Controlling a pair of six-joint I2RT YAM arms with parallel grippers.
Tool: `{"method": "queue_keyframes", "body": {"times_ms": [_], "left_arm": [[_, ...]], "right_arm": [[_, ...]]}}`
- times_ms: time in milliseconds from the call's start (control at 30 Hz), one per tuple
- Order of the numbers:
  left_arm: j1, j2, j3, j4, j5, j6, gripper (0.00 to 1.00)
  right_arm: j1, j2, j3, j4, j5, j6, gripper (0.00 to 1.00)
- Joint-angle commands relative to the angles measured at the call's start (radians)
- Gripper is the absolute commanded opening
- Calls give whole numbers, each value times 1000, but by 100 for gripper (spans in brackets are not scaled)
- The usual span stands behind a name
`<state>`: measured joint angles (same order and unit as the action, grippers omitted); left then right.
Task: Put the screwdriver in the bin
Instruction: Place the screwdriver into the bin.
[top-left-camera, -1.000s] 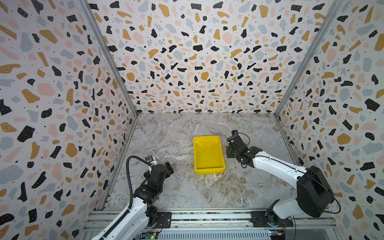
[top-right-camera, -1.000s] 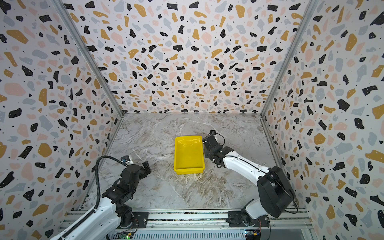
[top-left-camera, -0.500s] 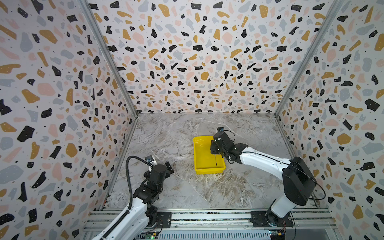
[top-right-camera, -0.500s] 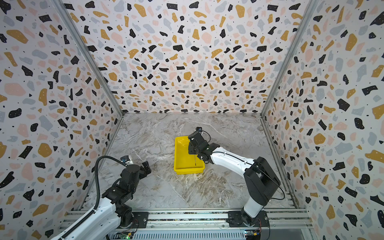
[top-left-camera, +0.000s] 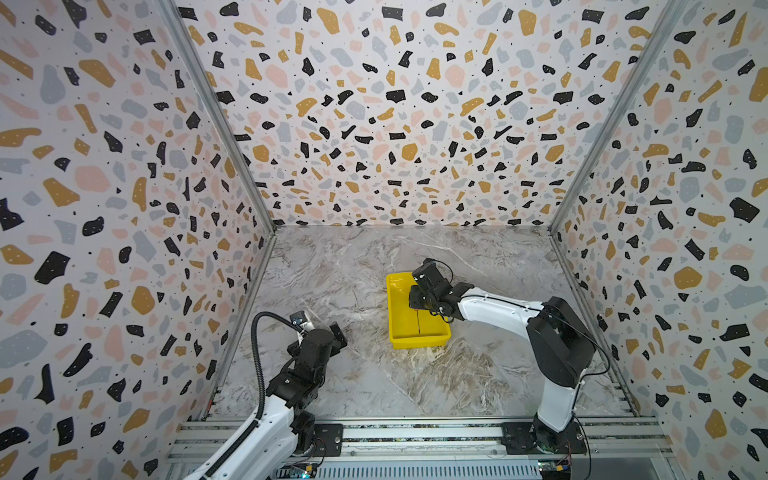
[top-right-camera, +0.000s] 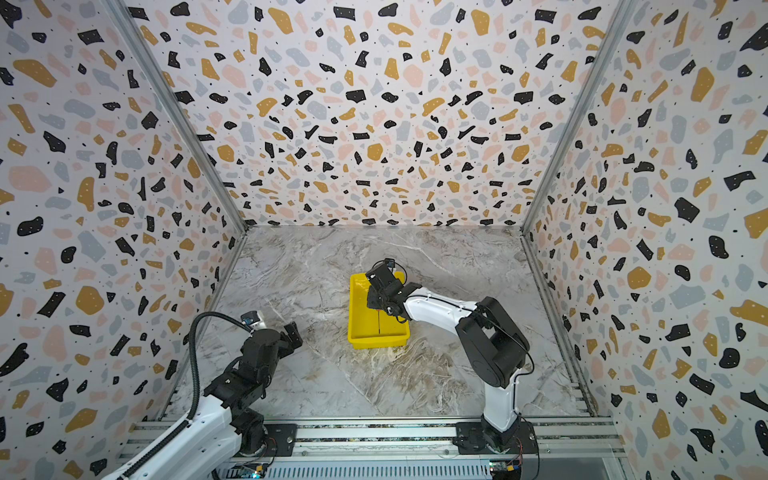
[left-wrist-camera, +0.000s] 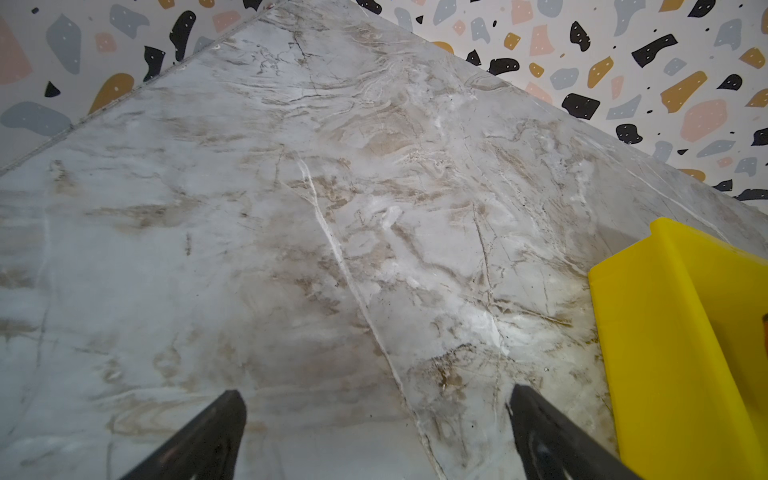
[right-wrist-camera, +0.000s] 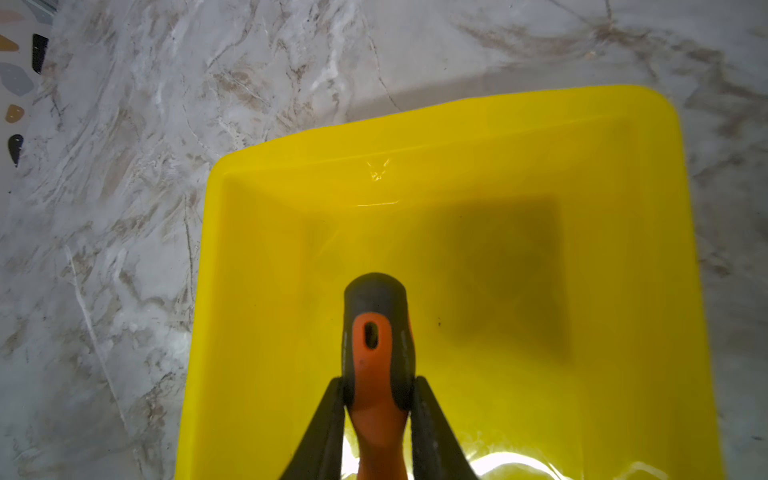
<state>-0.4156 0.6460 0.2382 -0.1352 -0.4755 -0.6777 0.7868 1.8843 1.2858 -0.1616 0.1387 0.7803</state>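
Because the tool has to land inside and not beside it, the right arm (top-left-camera: 498, 306) reaches across the marble tabletop (top-left-camera: 353, 266) so that its fingers hang over the bin (right-wrist-camera: 415, 129). The bin's glossy yellow floor spreads out below them on every side, and its far wall lies well ahead of the tips. The left gripper (left-wrist-camera: 374, 390) waits out of the way. Its fingers are spread wide with only bare marble between them, and a corner of the bin sits just outside one finger.

The right gripper (right-wrist-camera: 378, 386) is clamped on the screwdriver (right-wrist-camera: 371, 353), one finger pressing each flank of the handle. That hold keeps the tool lengthwise with the bin, probably so it drops flat. The handle is orange with dark grip panels and ends ahead of the fingertips in a rounded black cap. A small oval hole sits in the orange just behind that cap. In a top view, a thin dark line behind the fingers reads as the shaft (top-left-camera: 419, 324). Whether it touches the floor I cannot tell.
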Motion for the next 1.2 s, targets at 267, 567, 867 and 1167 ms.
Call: {"method": "queue_keyframes", "body": {"times_ms": [267,567,867,1167], "left_arm": [[-4,-7,3,14,2,-3,100],[-3,-8,2,14,1,-3,100],[-3,-6,2,16,0,-4,100],[-4,-1,-5,15,-13,-27,100]], "right_arm": [[0,85,115,-83,-60,67,31],[-1,54,115,-93,-40,61,34],[-11,-49,108,-115,-12,28,37],[-112,-285,-44,-98,38,-104,43]]}}
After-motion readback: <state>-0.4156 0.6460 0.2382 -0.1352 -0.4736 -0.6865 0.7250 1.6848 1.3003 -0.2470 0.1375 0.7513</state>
